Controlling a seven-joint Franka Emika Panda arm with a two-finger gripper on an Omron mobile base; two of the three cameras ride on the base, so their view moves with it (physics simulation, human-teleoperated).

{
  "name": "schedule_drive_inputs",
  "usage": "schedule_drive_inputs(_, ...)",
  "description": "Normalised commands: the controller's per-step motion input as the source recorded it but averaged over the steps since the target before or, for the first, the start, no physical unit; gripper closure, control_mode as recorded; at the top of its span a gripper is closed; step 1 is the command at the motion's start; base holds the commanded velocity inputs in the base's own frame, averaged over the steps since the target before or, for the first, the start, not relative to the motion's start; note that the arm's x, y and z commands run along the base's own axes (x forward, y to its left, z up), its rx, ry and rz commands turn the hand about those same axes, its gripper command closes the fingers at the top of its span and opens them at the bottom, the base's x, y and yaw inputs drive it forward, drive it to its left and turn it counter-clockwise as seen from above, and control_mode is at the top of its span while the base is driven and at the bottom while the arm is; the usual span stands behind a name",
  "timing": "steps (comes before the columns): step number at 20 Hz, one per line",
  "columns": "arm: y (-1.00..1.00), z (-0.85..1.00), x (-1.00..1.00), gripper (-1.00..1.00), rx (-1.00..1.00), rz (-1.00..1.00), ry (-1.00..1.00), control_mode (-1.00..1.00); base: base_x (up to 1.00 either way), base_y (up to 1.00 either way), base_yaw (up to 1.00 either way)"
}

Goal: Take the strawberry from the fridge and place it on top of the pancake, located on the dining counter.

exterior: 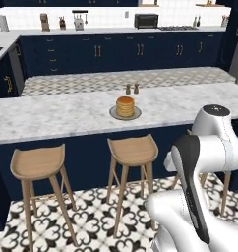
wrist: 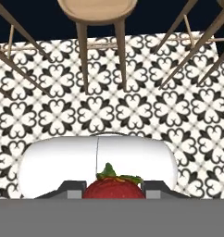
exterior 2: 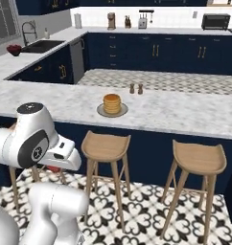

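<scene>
Two wooden stools (exterior: 37,162) stand against the navy base of the dining counter (exterior: 52,118) in the left base view, arm folded low at lower right. Pancake (exterior: 125,106) stack sits on its grey plate (exterior: 113,114) mid-counter, nearer the stool-side edge than the far edge; two small shakers (exterior: 131,89) just behind it toward the far edge.

Right base view: sink (exterior 2: 39,46) at the far left corner, pancake centre, toaster oven (exterior 2: 215,21) on the back counter at right.

Hand view: gripper (wrist: 114,190) at the bottom edge, closed on the strawberry (wrist: 114,187), which sits between the two dark tips, green leaves up. Camera looks down at the patterned floor tiles (wrist: 132,111) and stool legs.

Key relation, as a judgement: the pancake lies above and ahead of the gripper, beyond the stools, so the hand must rise over the counter edge and reach forward. Strawberry is roundish, no clear long axis. Single arm, so no nearer-hand choice.

No readable brands, labels or writing anywhere.
</scene>
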Motion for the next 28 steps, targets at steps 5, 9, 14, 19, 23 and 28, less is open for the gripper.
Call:
schedule_drive_inputs(5, 0.00, 0.00, 0.00, 1.00, 0.00, 0.00, 0.00, 1.00, 0.62, 0.00, 0.00)
schedule_drive_inputs(9, 0.00, 0.00, 0.00, 1.00, 0.00, 0.00, 0.00, 1.00, 0.60, 0.05, 0.00)
schedule_drive_inputs(14, 0.00, 0.00, 0.00, 1.00, 0.00, 0.00, 0.00, 1.00, 0.67, 0.20, -0.01)
schedule_drive_inputs(19, 0.00, 0.00, 0.00, 1.00, 0.00, 0.00, 0.00, 1.00, 0.64, 0.30, -0.04)
schedule_drive_inputs(23, 0.00, 0.00, 0.00, 1.00, 0.00, 0.00, 0.00, 1.00, 0.53, 0.22, -0.06)
schedule_drive_inputs(28, 0.00, 0.00, 0.00, 1.00, 0.00, 0.00, 0.00, 1.00, 0.46, 0.18, -0.04)
